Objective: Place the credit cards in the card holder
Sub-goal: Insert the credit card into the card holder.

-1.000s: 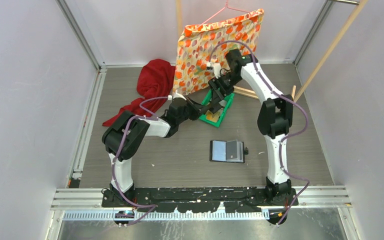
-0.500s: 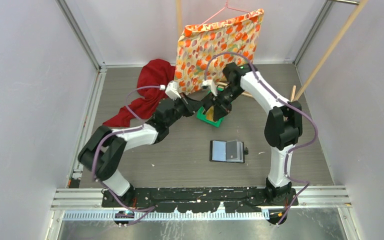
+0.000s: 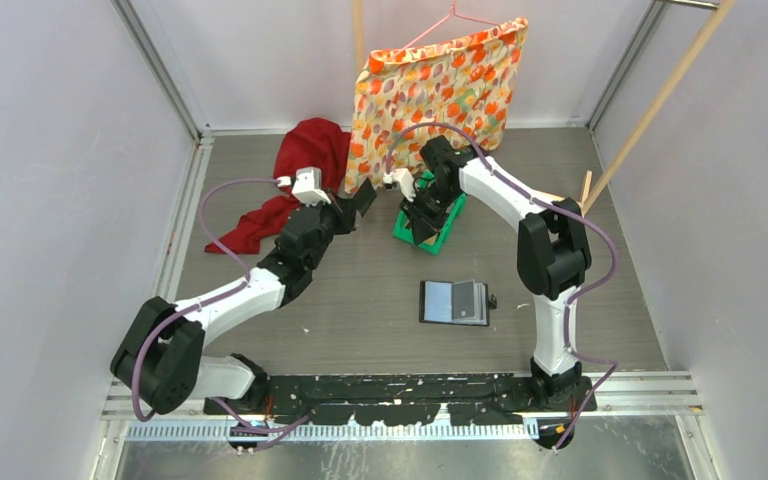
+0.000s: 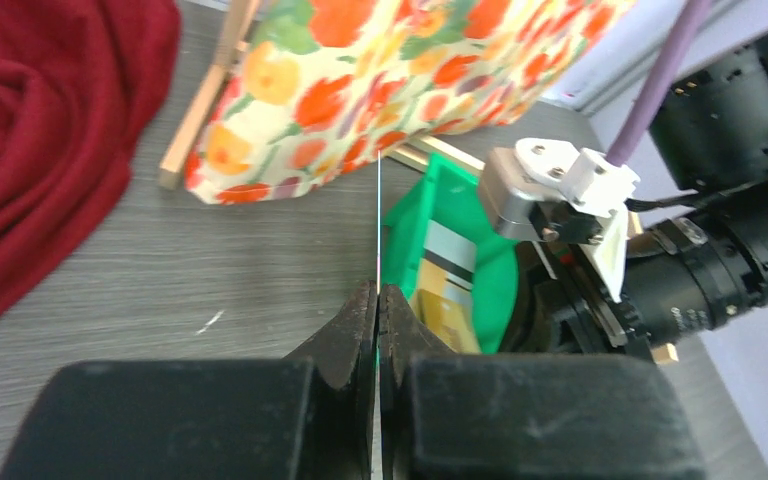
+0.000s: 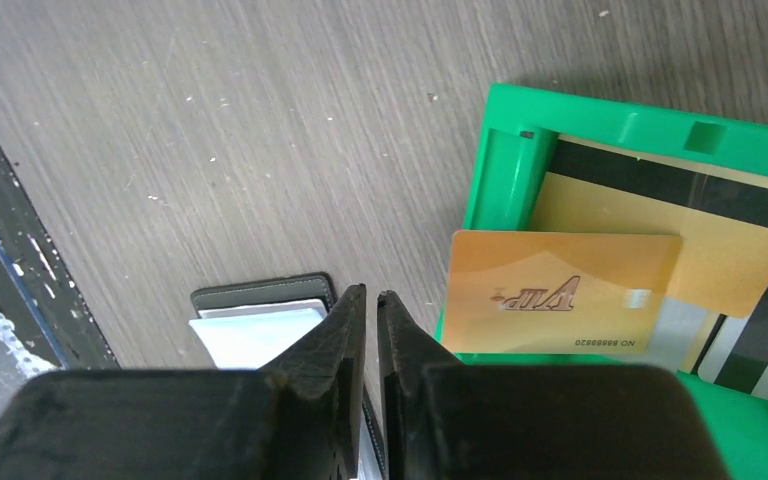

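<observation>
Grey tabletop (image 3: 360, 320): credit cards (image 5: 560, 290) in green tray (image 5: 640, 120), far of the open card holder (image 3: 454, 302). Left gripper (image 4: 377, 290) clamps what seems an edge-on card (image 4: 378, 220); right gripper (image 5: 370, 295), jaws nearly together, grips nothing visible. Pickup stage; next, carry card near to a pocket.

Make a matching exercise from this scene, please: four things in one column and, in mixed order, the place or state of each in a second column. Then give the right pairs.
Things
1. card holder
2. green tray
3. red cloth
4. flowered fabric

Places or states
a. hangs upright at the back
b. lies open on the bare table
c. holds a gold card
d. lies heaped at the far left

Pairs: 1-b, 2-c, 3-d, 4-a
</observation>
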Robot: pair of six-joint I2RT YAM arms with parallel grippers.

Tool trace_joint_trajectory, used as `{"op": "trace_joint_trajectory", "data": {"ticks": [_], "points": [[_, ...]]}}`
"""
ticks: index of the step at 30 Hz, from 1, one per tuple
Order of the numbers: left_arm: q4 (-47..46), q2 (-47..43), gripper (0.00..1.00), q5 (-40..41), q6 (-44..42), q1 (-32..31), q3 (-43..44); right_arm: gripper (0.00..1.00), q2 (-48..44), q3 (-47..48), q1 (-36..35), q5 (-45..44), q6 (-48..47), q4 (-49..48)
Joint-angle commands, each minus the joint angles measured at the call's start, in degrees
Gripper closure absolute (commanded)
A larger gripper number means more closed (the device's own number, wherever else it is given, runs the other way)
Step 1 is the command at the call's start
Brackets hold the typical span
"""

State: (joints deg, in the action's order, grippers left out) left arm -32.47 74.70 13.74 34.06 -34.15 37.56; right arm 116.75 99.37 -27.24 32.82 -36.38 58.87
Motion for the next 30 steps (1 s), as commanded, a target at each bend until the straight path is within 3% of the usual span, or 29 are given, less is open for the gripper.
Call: {"op": "trace_joint_trajectory", "data": {"ticks": [1,13,22,25,30], "points": [[2.2,-1.1,1.0,5.5,-3.0,1.0,-0.1,0.85,0.6,-0.4,-0.3,-1.6,2.3,-3.0],[2.4,-2.1,1.0,6.5,-4.0,1.5,-1.1,0.85,3.5,0.7,-0.5,-3.0,2.2,-1.6],[2.3,-3.4,1.0,5.1,-4.0,1.6,-1.4,0.83,0.9,-1.3,0.1,-17.0,11.4,-11.7],[2.4,-4.7,1.0,3.3,-4.7,1.5,-1.3,0.81,-0.9,-0.5,0.4,-12.6,10.7,-9.4],[3.3,-7.8,1.0,-10.7,-8.9,1.6,-0.8,0.74,-4.3,7.8,0.6,11.3,-6.9,13.6]]}}
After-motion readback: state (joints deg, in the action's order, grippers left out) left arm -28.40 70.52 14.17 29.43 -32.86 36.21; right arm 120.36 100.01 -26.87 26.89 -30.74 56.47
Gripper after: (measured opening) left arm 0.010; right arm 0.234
